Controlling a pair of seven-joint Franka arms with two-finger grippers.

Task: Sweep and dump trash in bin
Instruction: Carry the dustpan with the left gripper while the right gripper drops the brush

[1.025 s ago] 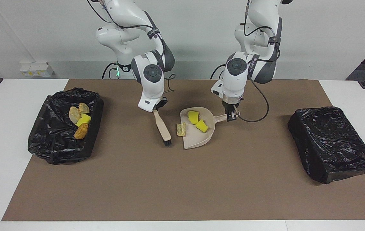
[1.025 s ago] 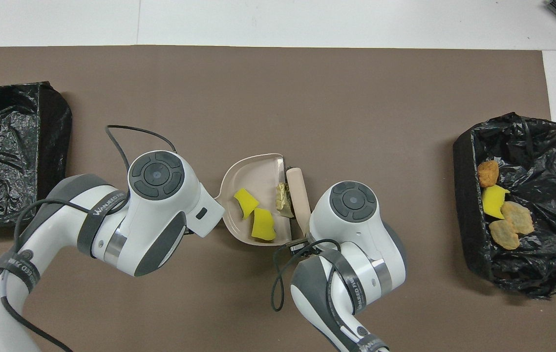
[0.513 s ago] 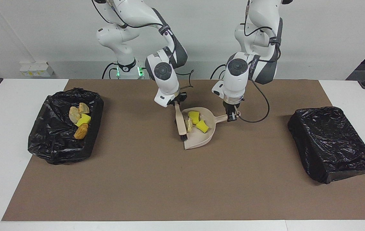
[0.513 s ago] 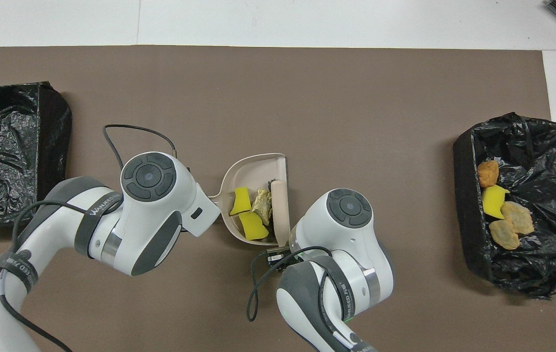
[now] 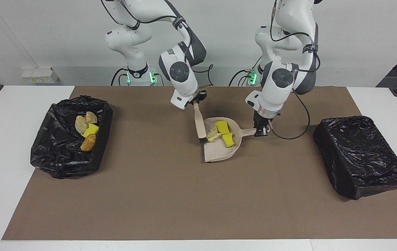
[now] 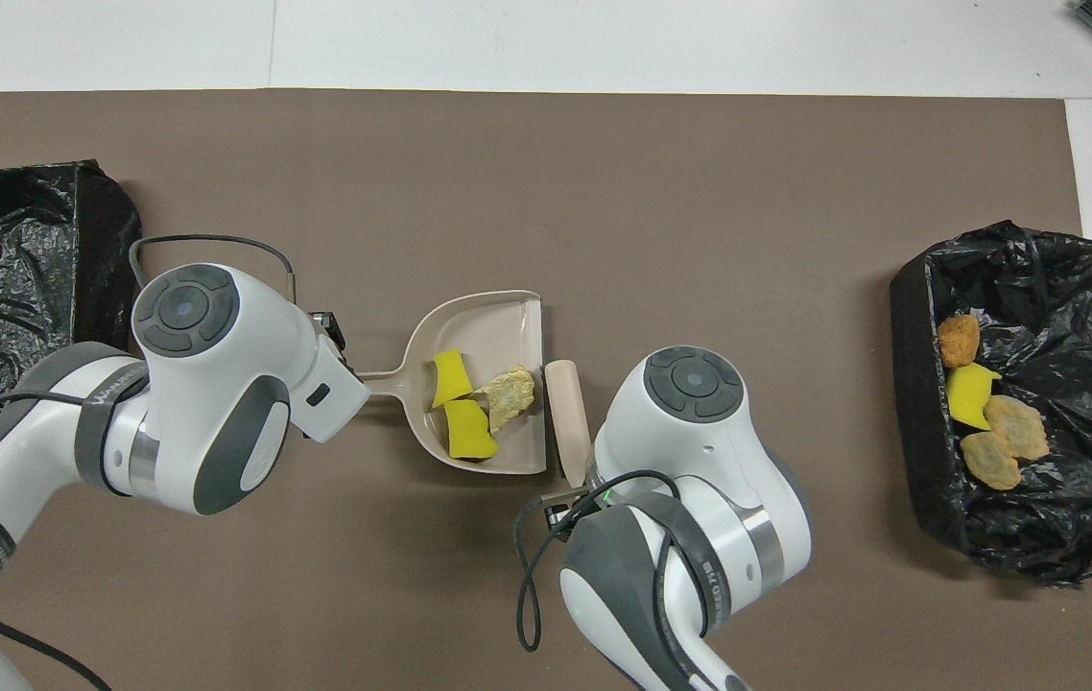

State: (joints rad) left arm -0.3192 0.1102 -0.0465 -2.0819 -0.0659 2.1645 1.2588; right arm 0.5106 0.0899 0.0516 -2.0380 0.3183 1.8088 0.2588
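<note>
Beige plastic makes up both tools in the middle of the brown mat [image 5: 184,195]: a scoop-shaped dustpan [image 5: 219,153] and a long-handled brush [image 5: 199,122]. The left gripper [image 5: 262,131] is clamped on the dustpan's thin handle, and the right gripper [image 5: 195,101] is clamped on the top of the brush handle. A second ago one pale crumbly lump [image 5: 213,134] lay on the mat at the pan's open lip; now the brush has pushed it in, and it sits touching two bright yellow sponge chunks [image 5: 225,131]. The pan has also slid a little toward the left arm's end of the table. In the overhead view the brush [image 6: 567,417] stands at 3 o'clock of the pan [image 6: 488,331], right by its lip. Four more pieces of trash [image 5: 87,130] already lie in the open black-bagged bin [image 5: 57,157] at the right arm's end. Another black-wrapped box [image 5: 359,157] sits at the left arm's end. No loose trash shows on the mat, so sweeping looks done; next comes lifting the pan and tipping it into the bin.
</note>
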